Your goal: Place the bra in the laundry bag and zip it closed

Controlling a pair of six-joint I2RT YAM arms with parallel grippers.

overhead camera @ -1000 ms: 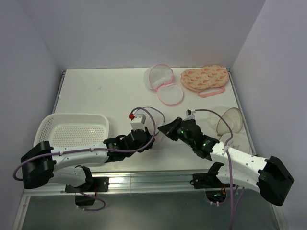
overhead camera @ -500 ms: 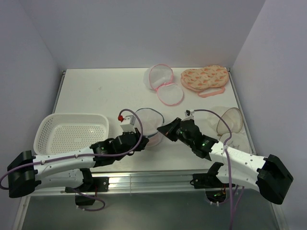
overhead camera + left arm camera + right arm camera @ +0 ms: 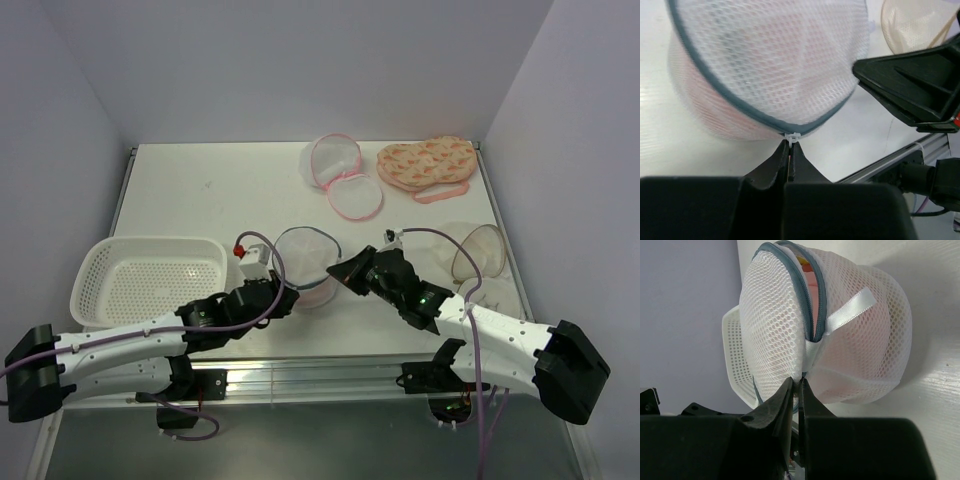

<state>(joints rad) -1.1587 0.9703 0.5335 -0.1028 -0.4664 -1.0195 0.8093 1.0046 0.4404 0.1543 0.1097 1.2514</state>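
Soft, even white light fills all views, leaving faint shadows on the worktop [image 3: 220,190]. In the left wrist view the left edge of the laundry bag [image 3: 770,60] smears, and the near jaws lack detail.

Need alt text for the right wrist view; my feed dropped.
The right pincer is shut on the near edge of the white mesh laundry bag, whose grey zip gapes at the top, showing pink fabric inside. A white ribbon sticks out beside the zip; a white basket sits behind.
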